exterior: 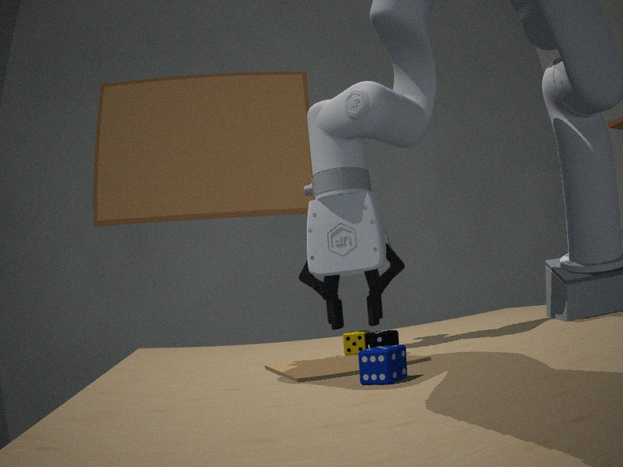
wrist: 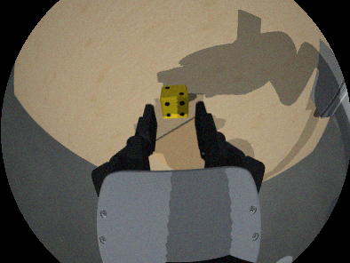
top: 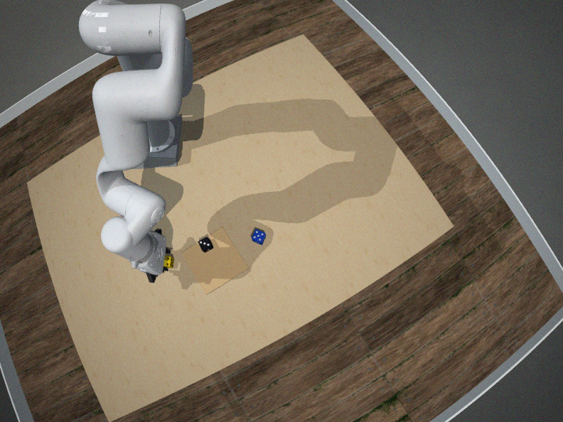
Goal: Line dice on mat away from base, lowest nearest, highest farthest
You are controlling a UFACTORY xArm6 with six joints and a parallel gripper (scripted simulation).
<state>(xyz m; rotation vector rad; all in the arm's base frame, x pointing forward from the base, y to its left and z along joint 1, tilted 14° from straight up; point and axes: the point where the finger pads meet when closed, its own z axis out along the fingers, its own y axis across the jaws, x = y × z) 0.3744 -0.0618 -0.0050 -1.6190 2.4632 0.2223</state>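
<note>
Where tan table (top: 318, 281) meets grey wall (exterior: 200, 281), gripper (exterior: 353, 318) half-open, ungrasping.

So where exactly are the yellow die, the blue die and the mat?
yellow die (exterior: 355, 343), exterior view, its front face.
blue die (top: 259, 236), top view, its upper face.
mat (top: 222, 268), top view, bare part beside the black die.

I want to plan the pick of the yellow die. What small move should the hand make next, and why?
Probably lower straight down. The hand hangs just above the yellow die, half open and holding nothing, and the wrist view shows the die lined up with the gap, beside the mat, not on it.
</note>
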